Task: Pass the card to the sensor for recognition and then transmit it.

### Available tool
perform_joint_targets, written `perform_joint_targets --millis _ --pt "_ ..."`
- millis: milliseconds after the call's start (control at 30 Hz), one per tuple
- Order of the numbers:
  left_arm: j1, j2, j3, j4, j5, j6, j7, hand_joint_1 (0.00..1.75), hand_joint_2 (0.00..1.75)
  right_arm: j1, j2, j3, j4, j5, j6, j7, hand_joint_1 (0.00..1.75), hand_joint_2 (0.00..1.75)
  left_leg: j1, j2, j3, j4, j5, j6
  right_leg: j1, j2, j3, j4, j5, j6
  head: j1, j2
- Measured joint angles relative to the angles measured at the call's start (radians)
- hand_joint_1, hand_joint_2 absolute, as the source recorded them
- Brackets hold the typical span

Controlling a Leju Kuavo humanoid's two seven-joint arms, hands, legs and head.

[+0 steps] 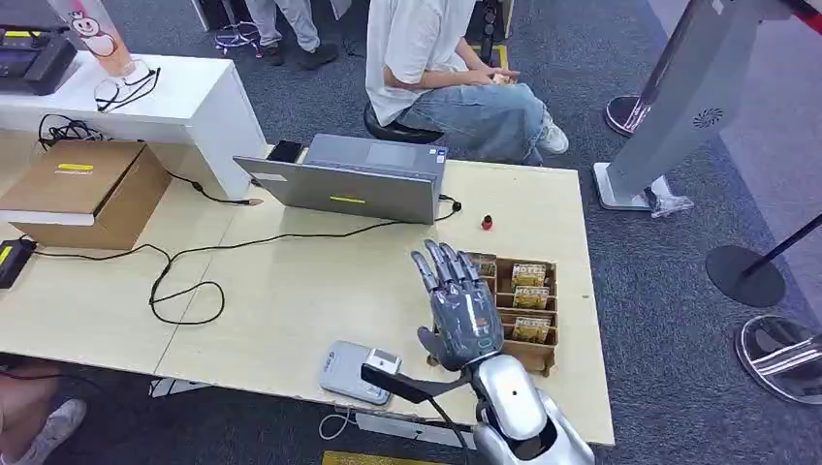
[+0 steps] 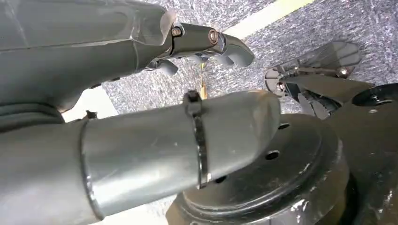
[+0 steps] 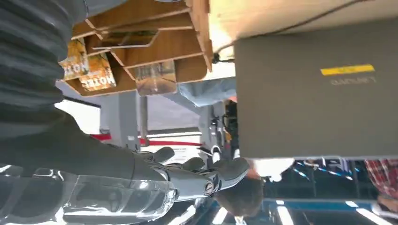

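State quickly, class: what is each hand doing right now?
Left hand: open, holding nothing, hanging over the floor.
Right hand: open, fingers spread, holding nothing, above the table beside the card rack.

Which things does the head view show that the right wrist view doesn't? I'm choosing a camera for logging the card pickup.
Head view alone: the grey sensor near the table's front edge, the cardboard box and the small red object. Right wrist view alone: the underside of the right hand, its fingers spread and holding nothing. Both share the wooden card rack with its hotel cards, the laptop and the seated person.
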Motion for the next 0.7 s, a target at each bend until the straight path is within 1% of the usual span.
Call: perform_joint_targets --millis 100,200,400,700 --pt "0.002 -0.011 0.019 -0.024 -0.013 -0.018 0.005 0.0 0.0 0.007 -0.002 -0.002 -0.001 0.036 0.044 0.039 0.0 1.75 0.0 0.0 0.0 0.0 0.0 0.0 0.0 0.0 0.0 0.0 0.0 0.0 0.0 0.0" --pt "0.002 -0.021 0.035 -0.043 -0.028 -0.029 0.005 0.0 0.0 0.017 -0.003 -0.008 -0.004 0.043 0.069 0.055 0.0 1.75 0.0 0.0 0.0 0.0 0.0 0.0 0.0 0.0 0.0 0.0 0.0 0.0 0.0 0.0" --pt "0.003 -0.03 0.057 -0.063 -0.047 -0.032 0.003 0.0 0.0 0.033 -0.005 -0.027 -0.011 0.047 0.082 0.065 0.0 1.75 0.0 0.0 0.0 0.0 0.0 0.0 0.0 0.0 0.0 0.0 0.0 0.0 0.0 0.0" --pt "0.003 -0.037 0.082 -0.069 -0.064 -0.033 -0.009 0.0 0.0 0.057 -0.008 -0.065 -0.034 0.054 0.082 0.07 0.0 1.75 0.0 0.0 0.0 0.0 0.0 0.0 0.0 0.0 0.0 0.0 0.0 0.0 0.0 0.0"
